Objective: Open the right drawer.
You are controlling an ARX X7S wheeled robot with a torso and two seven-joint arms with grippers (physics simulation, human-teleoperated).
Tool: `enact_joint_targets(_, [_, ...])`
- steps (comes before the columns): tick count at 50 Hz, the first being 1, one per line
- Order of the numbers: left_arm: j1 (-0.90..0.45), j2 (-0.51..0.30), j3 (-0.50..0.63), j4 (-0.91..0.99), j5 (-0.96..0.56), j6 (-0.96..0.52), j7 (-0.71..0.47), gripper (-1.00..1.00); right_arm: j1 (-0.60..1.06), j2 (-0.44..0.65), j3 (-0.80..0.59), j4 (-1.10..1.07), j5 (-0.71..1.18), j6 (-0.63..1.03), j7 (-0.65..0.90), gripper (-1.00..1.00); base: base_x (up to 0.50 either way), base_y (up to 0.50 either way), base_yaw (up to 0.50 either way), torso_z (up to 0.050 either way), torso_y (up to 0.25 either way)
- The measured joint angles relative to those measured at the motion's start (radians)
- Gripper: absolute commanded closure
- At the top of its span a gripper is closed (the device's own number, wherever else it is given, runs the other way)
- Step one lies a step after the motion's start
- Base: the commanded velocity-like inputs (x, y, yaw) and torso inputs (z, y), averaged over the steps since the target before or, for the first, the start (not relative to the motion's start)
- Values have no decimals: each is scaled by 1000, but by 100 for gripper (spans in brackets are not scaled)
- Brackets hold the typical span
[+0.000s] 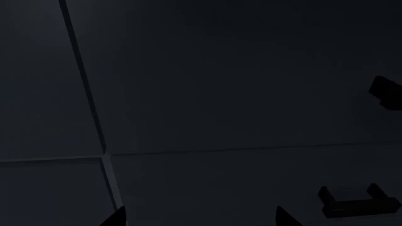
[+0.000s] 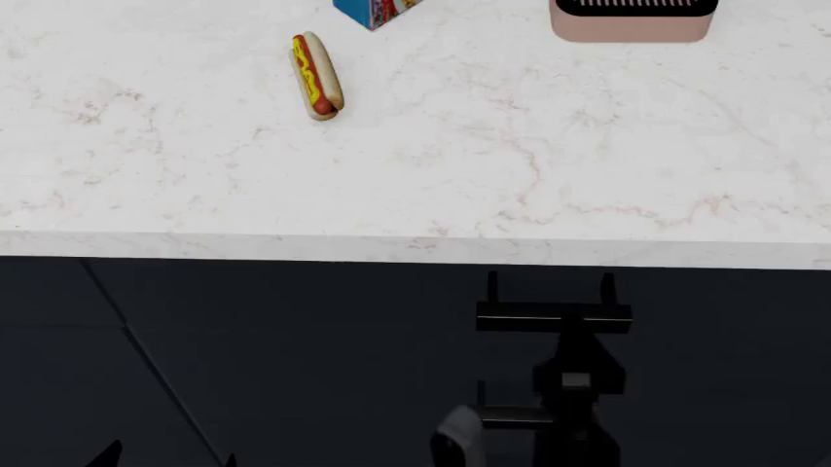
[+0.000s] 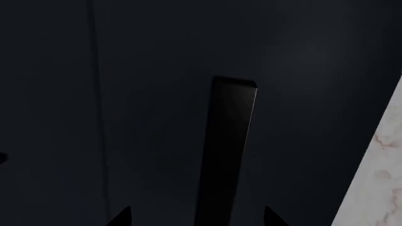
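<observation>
The right drawer [image 2: 325,321] is the wide dark navy front just under the counter edge; it looks shut. Its short black bar handle [image 2: 554,316] stands out on two posts. My right gripper [image 2: 571,352] is just in front of the handle. In the right wrist view the gripper [image 3: 196,217] is open, and the handle [image 3: 229,146] runs between its two fingertips [image 3: 120,217] without touching them. My left gripper [image 1: 199,217] is open and empty, facing plain navy fronts; its tips show at the bottom left of the head view [image 2: 169,455].
A white marble counter [image 2: 520,165] tops the cabinets, carrying a hot dog [image 2: 317,76], a blue box [image 2: 374,10] and a pink appliance [image 2: 632,19]. A seam [image 2: 130,331] divides the fronts at left. A black bar handle [image 1: 355,202] shows in the left wrist view.
</observation>
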Motion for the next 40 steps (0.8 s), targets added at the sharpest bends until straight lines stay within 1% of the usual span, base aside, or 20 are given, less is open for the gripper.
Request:
enact_joint_targets(18, [0,-4,5,1,-3,2,-4,-100,75,-46,-26,130,0,-37,1,-100,0,0,0,0,0])
enact_joint_targets(40, [-1,-8,11,-1,-8,6,-9,-100,115,-68,-61,199,-15,-51,-21,-100,0,0,0,0,0])
